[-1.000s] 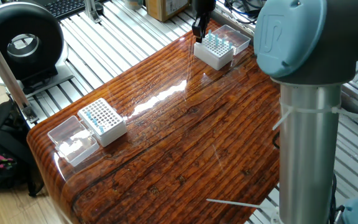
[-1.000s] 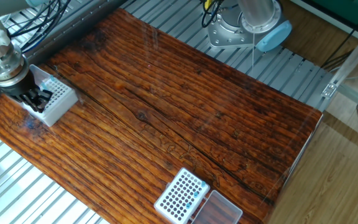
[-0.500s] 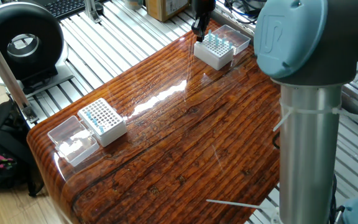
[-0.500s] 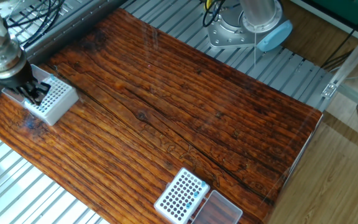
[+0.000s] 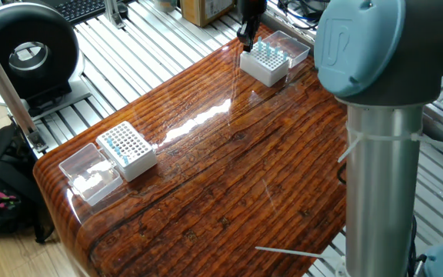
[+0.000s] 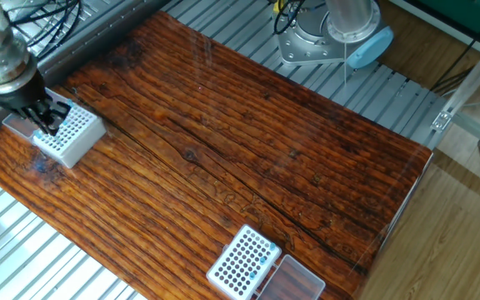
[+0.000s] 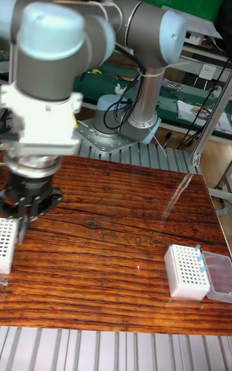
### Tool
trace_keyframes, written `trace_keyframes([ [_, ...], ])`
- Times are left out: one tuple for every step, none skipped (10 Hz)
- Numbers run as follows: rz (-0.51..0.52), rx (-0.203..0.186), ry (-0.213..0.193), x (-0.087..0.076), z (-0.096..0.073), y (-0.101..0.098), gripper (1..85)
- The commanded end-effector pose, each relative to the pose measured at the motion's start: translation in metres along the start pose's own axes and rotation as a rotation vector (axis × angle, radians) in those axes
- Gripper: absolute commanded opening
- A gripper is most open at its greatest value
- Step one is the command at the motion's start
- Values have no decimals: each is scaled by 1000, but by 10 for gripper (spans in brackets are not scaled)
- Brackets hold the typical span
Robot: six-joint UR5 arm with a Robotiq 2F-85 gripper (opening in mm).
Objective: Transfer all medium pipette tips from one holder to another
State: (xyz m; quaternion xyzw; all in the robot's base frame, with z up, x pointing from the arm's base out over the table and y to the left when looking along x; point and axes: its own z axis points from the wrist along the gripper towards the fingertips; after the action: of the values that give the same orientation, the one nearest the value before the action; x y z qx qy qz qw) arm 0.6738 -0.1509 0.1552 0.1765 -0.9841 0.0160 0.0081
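Since a second ago the gripper (image 6: 47, 125) has lifted slightly and stayed over the same spot on the source holder (image 6: 69, 135), at one end of the tabletop (image 6: 248, 158). Its fingers (image 6: 53, 127) look close together, but whether they hold anything I cannot tell. Medium pipette tips (image 5: 268, 51) stand in that holder. A few sit in the other holder (image 5: 129, 149).
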Motion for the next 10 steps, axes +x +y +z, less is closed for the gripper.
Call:
trace_keyframes([
  [78, -43, -40, -14, -19, 55, 23],
  [100, -61, -61, -20, -15, 72, 23],
  [122, -75, -79, -25, -11, 88, 23],
  [149, -98, -90, -28, -8, 102, 23],
  [163, -98, -86, -27, -7, 102, 13],
  [110, -107, -72, -23, -7, 105, 13],
  [29, -98, -47, -16, -6, 104, 13],
  [-60, -12, -45, -15, -5, 82, 13],
  [-115, 22, -67, -21, -5, 74, 13],
  [-137, 40, -94, -28, -6, 70, 13],
])
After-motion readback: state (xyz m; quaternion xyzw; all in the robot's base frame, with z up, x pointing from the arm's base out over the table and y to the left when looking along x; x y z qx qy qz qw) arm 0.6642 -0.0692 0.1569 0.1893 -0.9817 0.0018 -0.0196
